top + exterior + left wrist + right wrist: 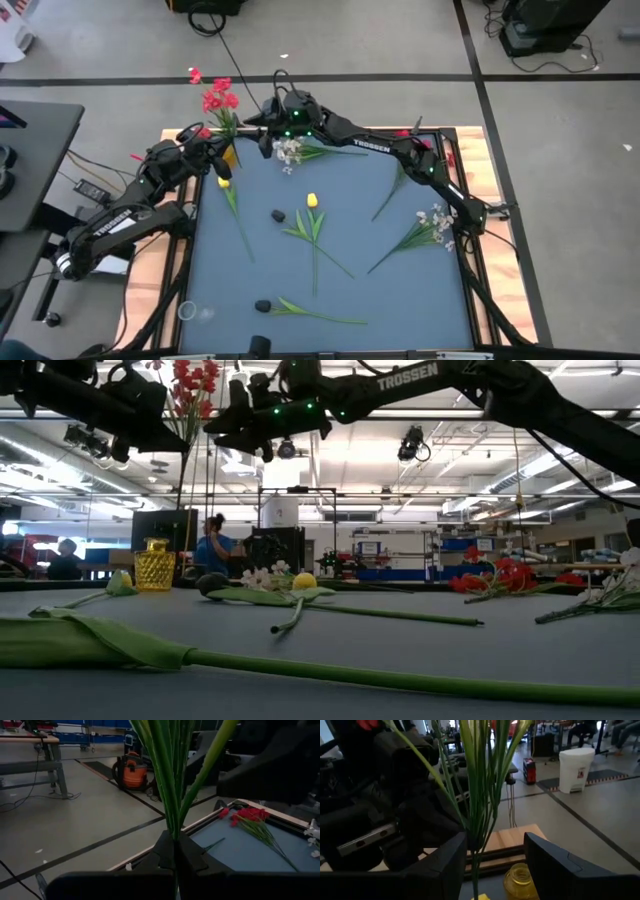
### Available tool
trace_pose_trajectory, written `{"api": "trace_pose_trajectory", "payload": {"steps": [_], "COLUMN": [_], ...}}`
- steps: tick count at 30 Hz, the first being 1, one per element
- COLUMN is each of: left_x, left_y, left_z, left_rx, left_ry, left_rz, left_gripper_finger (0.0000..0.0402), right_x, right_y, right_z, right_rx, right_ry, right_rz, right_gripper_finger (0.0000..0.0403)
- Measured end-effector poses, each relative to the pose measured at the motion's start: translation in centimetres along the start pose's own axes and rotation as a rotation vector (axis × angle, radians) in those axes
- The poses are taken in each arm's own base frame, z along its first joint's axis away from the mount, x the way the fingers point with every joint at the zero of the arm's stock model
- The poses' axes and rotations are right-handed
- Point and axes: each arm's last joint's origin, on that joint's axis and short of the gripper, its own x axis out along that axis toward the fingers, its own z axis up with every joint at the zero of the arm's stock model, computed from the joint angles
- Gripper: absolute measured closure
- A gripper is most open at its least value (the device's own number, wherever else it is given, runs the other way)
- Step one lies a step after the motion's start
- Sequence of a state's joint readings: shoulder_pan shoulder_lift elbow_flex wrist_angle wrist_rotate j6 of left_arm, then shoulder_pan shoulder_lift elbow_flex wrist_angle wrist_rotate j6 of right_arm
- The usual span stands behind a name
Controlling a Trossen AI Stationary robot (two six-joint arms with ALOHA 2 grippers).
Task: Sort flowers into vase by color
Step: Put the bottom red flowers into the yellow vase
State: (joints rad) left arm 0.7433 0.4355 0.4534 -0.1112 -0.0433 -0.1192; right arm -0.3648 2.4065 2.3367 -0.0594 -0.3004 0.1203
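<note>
A bunch of red flowers (215, 97) stands over the table's far left corner, blossoms up (195, 380). My left gripper (175, 845) is shut on its green stems. My right gripper (495, 865) is open at the far edge, one finger on each side of the same stems (475, 795). A yellow glass vase (231, 155) stands on the table below both grippers and shows in the right wrist view (520, 881). On the mat lie a white spray (290, 150), two yellow tulips (312, 200) (224, 183), a second white spray (435, 222) and more red flowers (247, 815). My left gripper pinches the bundled green stems (174, 827) between its two fingers, which lie roughly level and across them. The bunch is lifted above the table and stands nearly upright above the fingers, blossoms on top. My right gripper has the stems close to one finger (447, 865); whether they touch, I cannot tell.
A long green leaf stem (315, 313) lies near the front edge, another stem (390, 195) right of centre. Two small dark objects (278, 215) (263, 305) lie on the mat. A clear glass object (188, 312) sits on the mat near its front left corner. People show in the room behind.
</note>
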Motion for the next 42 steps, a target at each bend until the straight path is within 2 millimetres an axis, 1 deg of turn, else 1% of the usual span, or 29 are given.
{"api": "trace_pose_trajectory", "payload": {"steps": [4,7,10,13,19,23,30,36,42], "left_x": [0.0,0.0,0.0,0.0,-0.3,-0.4,0.0,0.1,0.3], "left_y": [0.0,0.2,0.6,1.1,2.3,3.0,4.0,4.3,4.5], "left_z": [0.0,0.0,0.1,0.2,0.7,0.7,-0.9,-1.4,-2.5], "left_rx": [0.003,0.003,0.025,0.029,0.04,0.039,-0.008,-0.016,-0.028], "left_ry": [-0.001,-0.005,-0.007,-0.017,-0.071,-0.076,-0.102,-0.16,-0.151], "left_rz": [0.007,0.034,0.061,0.13,0.329,0.395,0.457,0.466,0.468], "left_gripper_finger": [0.0401,0.0401,0.0401,0.0401,0.0401,0.0401,0.0401,0.0401,0.0401], "right_x": [0.3,0.5,0.5,0.3,0.2,0.1,-0.1,-0.3,-0.4], "right_y": [-0.1,-0.2,-0.2,-0.1,-0.2,-0.3,-0.9,-1.5,-1.9], "right_z": [-0.4,-0.8,-0.9,-0.7,-0.7,-1.1,-1.3,-1.3,-1.4], "right_rx": [-0.019,0.004,-0.002,0.011,0.062,0.055,0.055,0.06,0.063], "right_ry": [-0.002,0.015,0.02,0.024,0.04,0.08,0.105,0.116,0.124], "right_rz": [0.006,0.013,0.014,0.023,0.075,0.071,0.057,0.052,0.044], "right_gripper_finger": [0.0197,0.0197,0.0197,0.0197,0.0197,0.0197,0.0197,0.0197,0.0197]}}
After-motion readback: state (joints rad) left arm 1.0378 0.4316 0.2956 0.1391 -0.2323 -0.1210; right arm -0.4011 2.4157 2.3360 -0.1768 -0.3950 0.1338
